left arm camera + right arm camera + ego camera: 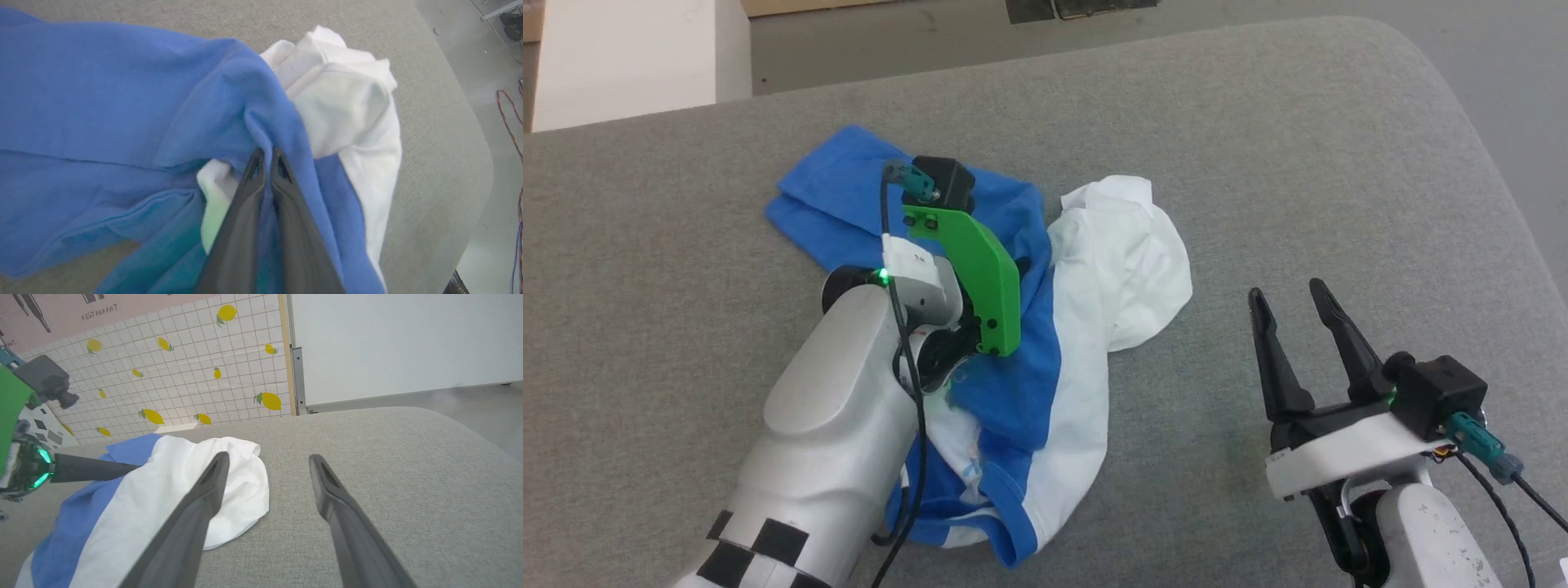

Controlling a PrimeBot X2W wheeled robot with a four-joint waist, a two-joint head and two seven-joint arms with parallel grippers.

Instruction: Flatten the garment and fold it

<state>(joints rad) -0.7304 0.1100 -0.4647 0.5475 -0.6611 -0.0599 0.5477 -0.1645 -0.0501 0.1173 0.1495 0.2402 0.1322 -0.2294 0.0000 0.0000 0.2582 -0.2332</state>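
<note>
Where poster (99,312) reads RESTAURANT, left gripper (267,152) pinches garment (102,94).

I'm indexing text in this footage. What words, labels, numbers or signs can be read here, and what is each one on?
"RESTAURANT": printed on the pink poster, above the lemon-patterned tiles, in the right wrist view.
Cut-off letters at that poster's left edge: unreadable.
Small pale-blue print on the garment, head view: too blurred to read.
</note>
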